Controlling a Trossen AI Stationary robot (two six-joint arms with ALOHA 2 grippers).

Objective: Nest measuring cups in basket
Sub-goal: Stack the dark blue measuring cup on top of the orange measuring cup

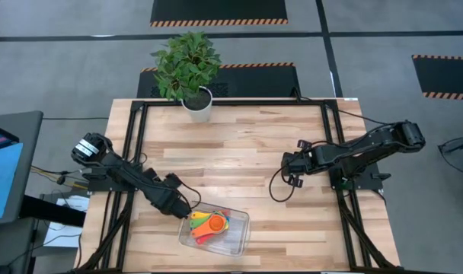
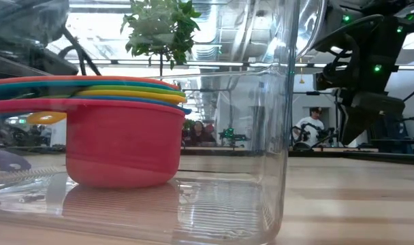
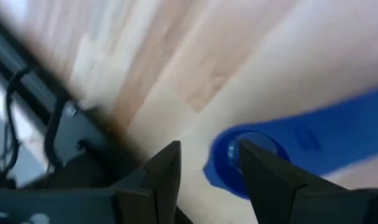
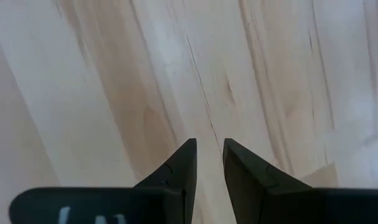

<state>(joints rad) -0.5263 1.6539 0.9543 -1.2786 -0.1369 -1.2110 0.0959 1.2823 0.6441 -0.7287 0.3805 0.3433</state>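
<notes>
**Blue handle between my left fingers at the basket's corner**

My left pincer point(image 1: 187, 211) hangs at the far-left corner of the basket point(image 1: 237, 242), fingers parted. In my left wrist view a blue cup handle point(image 3: 301, 146) runs away from the fingertips, its rounded end sitting in the gap between them. I cannot tell whether the pads are touching it, so I call this pincer released, not clamped. The handle's long axis points off toward the basket's middle, so any pull or push would, I judge, go along that line. This arm is plainly the nearer one.

Inside the clear basket the measuring cups point(image 1: 209, 225) sit stacked together: in the low view a red cup point(image 2: 124, 146) carries yellow, green and blue rims above it. The nesting looks almost complete.

Farther off, my right pincer point(image 1: 291, 170) waits over bare desk point(image 1: 239, 144), well apart from the basket, fingers slightly parted on nothing. A potted plant point(image 1: 187, 67) stands at the far edge.
</notes>
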